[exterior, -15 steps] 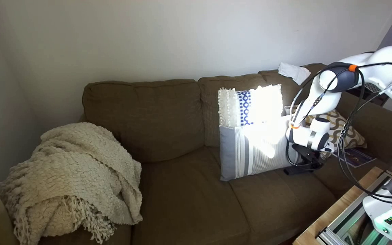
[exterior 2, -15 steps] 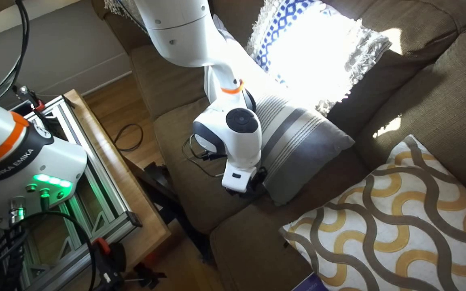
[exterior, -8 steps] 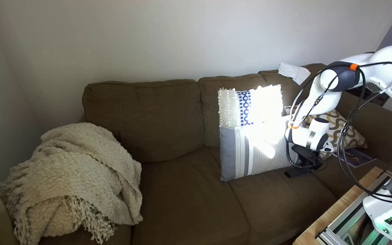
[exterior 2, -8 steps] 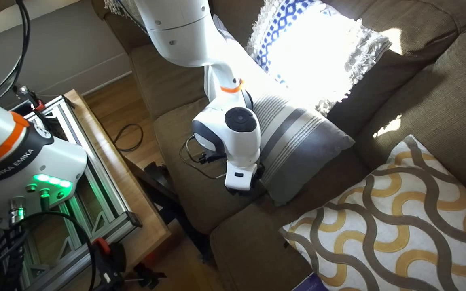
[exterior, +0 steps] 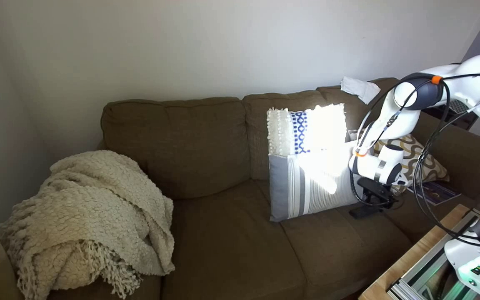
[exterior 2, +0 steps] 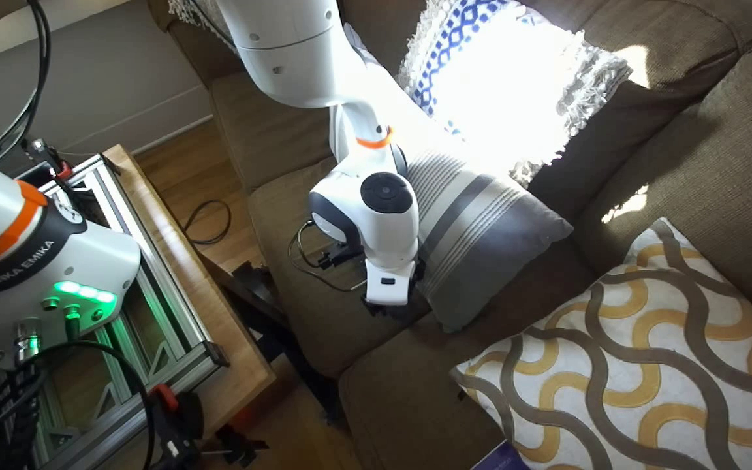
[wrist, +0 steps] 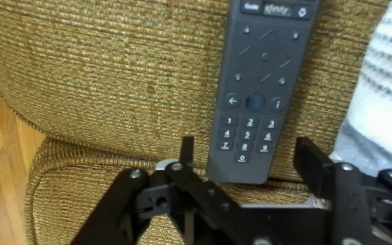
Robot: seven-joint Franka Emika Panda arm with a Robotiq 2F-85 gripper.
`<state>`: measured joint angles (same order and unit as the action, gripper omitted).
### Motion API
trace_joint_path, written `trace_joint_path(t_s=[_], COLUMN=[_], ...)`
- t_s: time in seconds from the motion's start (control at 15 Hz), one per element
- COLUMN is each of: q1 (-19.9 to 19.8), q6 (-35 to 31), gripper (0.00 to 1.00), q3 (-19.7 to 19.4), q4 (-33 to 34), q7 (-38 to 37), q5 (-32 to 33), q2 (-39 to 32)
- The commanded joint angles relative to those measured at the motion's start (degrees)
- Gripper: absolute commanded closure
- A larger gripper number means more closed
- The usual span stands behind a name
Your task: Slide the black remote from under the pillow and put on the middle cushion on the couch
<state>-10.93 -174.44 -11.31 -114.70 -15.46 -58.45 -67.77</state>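
in the wrist view, the jaws of the robotiq gripper [wrist: 244, 153] are being held apart; between them the near end of the black xfinity remote [wrist: 255, 90] is being framed; that remote is being supported by the brown middle cushion [wrist: 114, 78], left of the striped pillow [wrist: 386, 95].

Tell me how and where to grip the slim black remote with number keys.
Pinch the black remote by its long edges at the number keys, probably from above: it lies keys up and looks narrow enough for the open black gripper, with the striped fabric pillow close beside.
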Motion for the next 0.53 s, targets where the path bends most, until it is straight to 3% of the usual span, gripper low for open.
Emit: trace_joint_path(t_s=[0.0, 0.27, 0.47], q1=[-3.03, -0.95, -1.49], q6=[-2.54, -1.85, -4.41], gripper=[0.00, 0.00, 0.01], q3=[2.37, -0.08, 0.23], q4=[-4.23, -10.24, -15.39], q7=[4.53, 3.33, 4.82], q5=[-1.36, -0.87, -1.27], q2=[4.37, 8.41, 13.01])
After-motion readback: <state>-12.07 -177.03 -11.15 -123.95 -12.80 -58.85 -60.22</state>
